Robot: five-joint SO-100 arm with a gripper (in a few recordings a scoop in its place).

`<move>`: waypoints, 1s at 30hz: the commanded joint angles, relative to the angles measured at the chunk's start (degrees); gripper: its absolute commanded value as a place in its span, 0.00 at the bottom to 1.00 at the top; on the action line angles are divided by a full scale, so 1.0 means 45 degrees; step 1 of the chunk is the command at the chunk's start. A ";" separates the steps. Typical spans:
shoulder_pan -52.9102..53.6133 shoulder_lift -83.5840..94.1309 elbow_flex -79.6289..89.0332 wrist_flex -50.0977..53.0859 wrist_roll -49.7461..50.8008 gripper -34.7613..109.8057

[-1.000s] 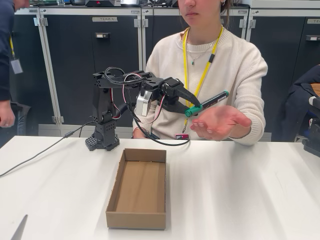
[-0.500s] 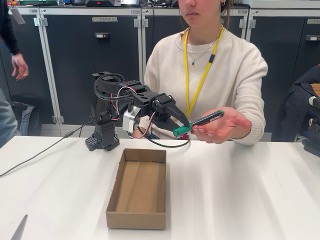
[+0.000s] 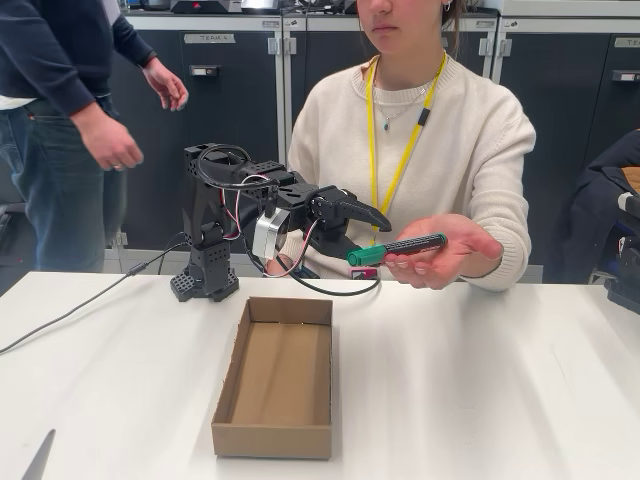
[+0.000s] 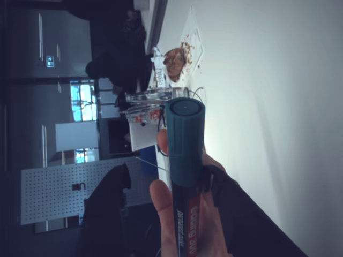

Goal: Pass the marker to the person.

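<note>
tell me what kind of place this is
Probably a lab or workshop: dark cabinets with labelled doors line the wall, a small robot arm sits cabled on a white table, and the person wears a lanyard.

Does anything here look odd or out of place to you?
Mostly tidy. One oddity: a grey pointed blade-like object lies at the table's front left corner in the fixed view, away from everything. The cardboard box sits slightly skewed.
</note>
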 commanded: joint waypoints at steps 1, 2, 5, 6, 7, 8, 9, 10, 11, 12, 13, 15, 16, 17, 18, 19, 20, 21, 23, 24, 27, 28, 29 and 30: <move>-0.0391 0.0703 -0.0527 0.0547 -0.0195 0.47; -0.0449 0.0762 -0.0410 0.0645 -0.0215 0.47; -0.0488 0.0840 0.0254 0.0508 -0.0566 0.50; -0.0488 0.0918 0.0566 0.0410 -0.0742 0.50; -0.0488 0.0996 0.0918 0.0273 -0.0859 0.50; -0.0469 0.1094 0.1270 0.0117 -0.0957 0.50; -0.0430 0.1172 0.1543 0.0039 -0.1074 0.50; -0.0410 0.1250 0.1758 -0.0059 -0.1152 0.50; -0.0391 0.1328 0.1914 -0.0078 -0.1270 0.50; -0.0371 0.1445 0.2090 -0.0098 -0.1406 0.50; -0.0352 0.1582 0.2266 -0.0234 -0.1543 0.50; -0.0254 0.1797 0.2363 -0.0332 -0.1777 0.50; -0.0234 0.1895 0.2363 -0.0332 -0.1875 0.50; -0.0195 0.1992 0.2363 -0.0312 -0.2012 0.49; -0.0176 0.2109 0.2383 -0.0352 -0.2148 0.49; -0.0156 0.2187 0.2422 -0.0430 -0.2305 0.49; -0.0137 0.2266 0.2402 -0.0430 -0.2480 0.49; -0.0137 0.2344 0.2383 -0.0371 -0.2656 0.49; -0.0156 0.2578 0.2500 -0.0391 -0.3008 0.48; -0.0156 0.2676 0.2520 -0.0293 -0.3105 0.48; -0.0137 0.3184 0.2910 0.0000 -0.3379 0.48; -0.0137 0.3477 0.3184 0.0020 -0.3457 0.48; -0.0098 0.3770 0.3457 0.0059 -0.3516 0.48; -0.0059 0.4062 0.3633 0.0273 -0.3594 0.48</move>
